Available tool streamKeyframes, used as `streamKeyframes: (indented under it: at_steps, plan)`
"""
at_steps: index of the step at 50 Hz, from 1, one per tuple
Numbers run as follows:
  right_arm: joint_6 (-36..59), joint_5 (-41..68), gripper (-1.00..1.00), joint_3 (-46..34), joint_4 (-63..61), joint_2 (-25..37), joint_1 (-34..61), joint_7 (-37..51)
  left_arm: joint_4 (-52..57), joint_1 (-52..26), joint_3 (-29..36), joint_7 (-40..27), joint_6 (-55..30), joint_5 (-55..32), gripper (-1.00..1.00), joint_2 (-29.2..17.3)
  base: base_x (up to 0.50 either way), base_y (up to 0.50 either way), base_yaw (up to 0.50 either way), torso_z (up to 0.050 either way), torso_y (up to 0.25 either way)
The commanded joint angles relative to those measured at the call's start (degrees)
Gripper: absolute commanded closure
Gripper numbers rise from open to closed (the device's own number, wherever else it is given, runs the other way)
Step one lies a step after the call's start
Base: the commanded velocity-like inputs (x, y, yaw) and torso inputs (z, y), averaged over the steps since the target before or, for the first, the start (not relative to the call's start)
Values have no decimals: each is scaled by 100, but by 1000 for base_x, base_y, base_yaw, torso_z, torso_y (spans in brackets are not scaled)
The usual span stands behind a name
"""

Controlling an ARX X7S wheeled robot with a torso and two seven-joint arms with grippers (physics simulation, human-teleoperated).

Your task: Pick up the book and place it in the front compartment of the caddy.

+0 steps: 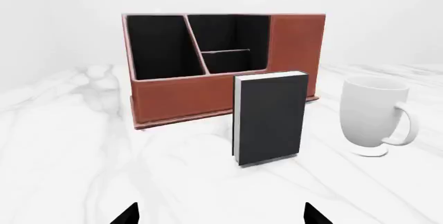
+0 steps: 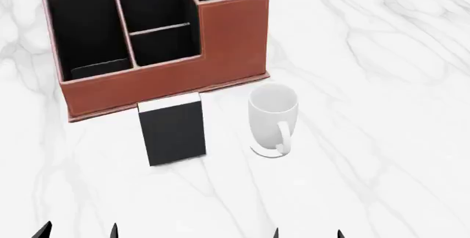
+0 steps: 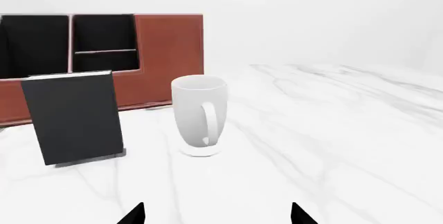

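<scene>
Head view, thin black book [image 2: 174, 132] upright, white page edge, left pincer [image 2: 77, 231] and right pincer [image 2: 307, 233] open, empty

Only fingertips of the left gripper [image 2: 77, 230] and right gripper [image 2: 307, 233] visible, rest cropped off; caddy [image 3: 166, 53] chopped at the right wrist view's edge.

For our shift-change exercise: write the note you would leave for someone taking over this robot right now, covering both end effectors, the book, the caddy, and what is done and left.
Left end effector: open, empty, low over the table and facing the book.
Right end effector: open, empty, facing the mug.
Book: standing upright on the table, just in front of the caddy, mug beside it.
Done: nothing yet; book not grasped.
Left: grasp the book, lift it and set it in the caddy's front compartment.
</scene>
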Motion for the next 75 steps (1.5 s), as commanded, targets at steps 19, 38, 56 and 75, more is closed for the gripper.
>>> streamKeyframes:
  at_steps: [19, 38, 56, 75]
  plan:
    - [-229, 10, -100, -314, 10, 246, -98, 521, 17, -48, 362, -477, 290, -270, -100, -316, 0, 0, 0, 0, 0]
    - [2064, 776, -100, 158, -3030, 768, 306, 767, 2955, -552, 119, -617, -2981, -386, -100, -668, 272, 0, 0, 0, 0]
    - [2486, 1160, -100, 517, -3602, 996, 557, 855, 3763, -720, -54, -648, -3567, -688, -100, -849, 500, 0, 0, 0, 0]
    - [2407, 1313, -100, 578, -3580, 1069, 541, 892, 3785, -683, -16, -663, -3557, -853, -100, -917, 500, 0, 0, 0, 1]
